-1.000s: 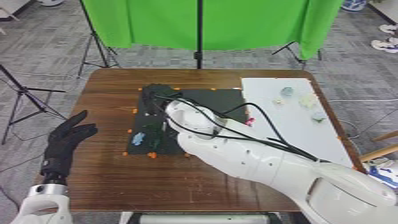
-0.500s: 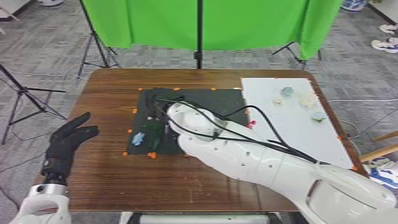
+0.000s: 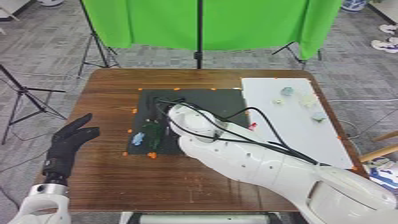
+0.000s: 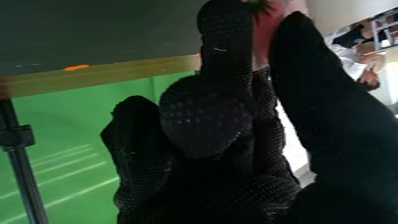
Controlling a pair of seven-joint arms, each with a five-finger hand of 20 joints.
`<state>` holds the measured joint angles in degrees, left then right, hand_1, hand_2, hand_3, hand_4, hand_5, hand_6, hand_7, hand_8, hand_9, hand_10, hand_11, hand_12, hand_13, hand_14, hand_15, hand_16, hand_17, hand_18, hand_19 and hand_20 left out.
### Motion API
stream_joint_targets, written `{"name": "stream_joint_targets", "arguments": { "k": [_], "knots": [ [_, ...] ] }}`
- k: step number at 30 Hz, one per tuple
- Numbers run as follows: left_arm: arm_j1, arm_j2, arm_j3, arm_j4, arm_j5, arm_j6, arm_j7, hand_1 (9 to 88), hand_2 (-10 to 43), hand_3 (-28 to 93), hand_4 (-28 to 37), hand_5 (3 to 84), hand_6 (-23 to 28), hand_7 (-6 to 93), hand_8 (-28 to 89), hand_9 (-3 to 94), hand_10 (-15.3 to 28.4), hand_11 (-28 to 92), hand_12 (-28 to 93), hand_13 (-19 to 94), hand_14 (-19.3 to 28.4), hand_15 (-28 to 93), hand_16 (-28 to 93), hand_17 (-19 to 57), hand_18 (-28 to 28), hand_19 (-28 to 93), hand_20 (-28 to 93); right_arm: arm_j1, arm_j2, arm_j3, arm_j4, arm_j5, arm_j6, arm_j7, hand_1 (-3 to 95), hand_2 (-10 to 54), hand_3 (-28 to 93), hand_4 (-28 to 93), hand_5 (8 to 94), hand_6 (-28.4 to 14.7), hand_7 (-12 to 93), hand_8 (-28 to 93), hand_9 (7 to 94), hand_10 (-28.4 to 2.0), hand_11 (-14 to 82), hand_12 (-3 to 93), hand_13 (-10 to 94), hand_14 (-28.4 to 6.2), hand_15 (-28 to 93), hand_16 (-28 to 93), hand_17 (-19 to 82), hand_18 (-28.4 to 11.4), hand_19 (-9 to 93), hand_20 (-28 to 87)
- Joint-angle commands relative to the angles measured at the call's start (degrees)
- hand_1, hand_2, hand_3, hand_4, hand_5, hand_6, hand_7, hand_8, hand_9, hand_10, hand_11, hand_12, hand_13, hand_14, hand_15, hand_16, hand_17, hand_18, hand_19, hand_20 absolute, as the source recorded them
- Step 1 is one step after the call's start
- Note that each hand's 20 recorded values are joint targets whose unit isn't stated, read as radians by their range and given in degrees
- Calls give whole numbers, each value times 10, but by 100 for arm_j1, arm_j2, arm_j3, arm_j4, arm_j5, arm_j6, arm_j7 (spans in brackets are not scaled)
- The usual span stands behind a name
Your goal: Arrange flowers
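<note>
Right hand (image 3: 163, 107) now nearer the robot, over dark mat (image 3: 216, 98); fingers and thumb clamped on pink flower (image 4: 266, 36). Left hand (image 3: 64, 146) left of mat, loosely open. Blue flower (image 3: 138, 138) lies on mat.

The brown wooden desk (image 3: 115, 182) stands on a grey patterned floor (image 3: 369, 77). Beyond its far edge hangs 1 green curtain (image 3: 258, 30), with 1 upright black pole (image 3: 199, 30) in front, near the middle. To the left are 2 black stands: 1 stand near the curtain's left side (image 3: 92, 35) and 1 stand nearer, beside the desk's left side (image 3: 22, 89). At the far right, white shoes (image 3: 384, 45) are on the floor; 2 pale wooden bars (image 3: 380, 152) are at the right, nearer.
</note>
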<state>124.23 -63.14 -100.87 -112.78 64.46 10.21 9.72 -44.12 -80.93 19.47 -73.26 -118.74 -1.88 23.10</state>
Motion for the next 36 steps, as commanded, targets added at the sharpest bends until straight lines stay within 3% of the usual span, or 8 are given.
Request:
{"name": "stream_joint_targets", "arguments": {
  "k": [1,11,17,20,27,30,36],
  "knots": [
    [43,-10,-13,5,51,-88,-92,366,71,703,-42,397,38,117,-70,483,141,238,117,394,186,248,-17,67,158,191,167,27,20,26,-74,5,15,42,458,-95,645,-166,654,9,200,39,832,-117,213,235,891,-17,571,368,583,-154,932,542],
    [27,-12,2,7,46,-74,-83,366,73,701,-43,398,38,116,-70,483,141,237,116,393,187,248,-16,66,159,191,167,51,38,23,-115,29,2,15,433,-95,664,-170,643,12,194,2,831,-120,213,221,894,-17,559,369,581,-157,932,536],
    [136,-66,-63,-60,56,-19,-80,365,73,700,-43,398,37,115,-70,483,141,237,117,392,187,248,-16,65,159,189,166,205,313,189,-590,58,24,29,418,-95,670,-166,640,11,192,-33,829,-122,210,219,894,-20,552,371,579,-158,932,533],
    [251,-82,-141,-127,65,14,-102,366,74,699,-42,398,36,117,-70,483,141,236,117,392,187,248,-16,64,159,189,166,369,786,343,-1256,10,258,37,406,-95,676,-159,638,11,193,-93,827,-123,210,220,893,-21,550,372,578,-160,932,532],
    [496,-151,-305,-281,84,90,-127,365,74,699,-43,399,37,116,-70,483,141,236,117,392,187,248,-16,64,159,190,166,-18,2373,1525,-2885,65,588,116,384,-95,673,-157,637,8,185,-95,819,-123,208,220,888,-27,550,373,571,-164,932,531],
    [604,-166,-405,-359,104,126,-129,365,73,700,-44,400,37,116,-70,483,141,236,117,392,187,247,-16,64,159,189,166,-363,3115,2103,-3268,123,493,235,379,-95,672,-154,639,6,179,-92,816,-124,207,222,884,-28,552,374,568,-165,932,531],
    [695,-188,-480,-415,106,134,-164,364,73,702,-47,402,35,116,-71,484,141,236,117,393,186,247,-16,65,159,189,166,-1560,4351,3406,-3615,125,156,569,345,-95,659,-149,633,-5,156,-85,772,-132,192,220,858,-42,562,374,548,-173,932,532]
  ]
}}
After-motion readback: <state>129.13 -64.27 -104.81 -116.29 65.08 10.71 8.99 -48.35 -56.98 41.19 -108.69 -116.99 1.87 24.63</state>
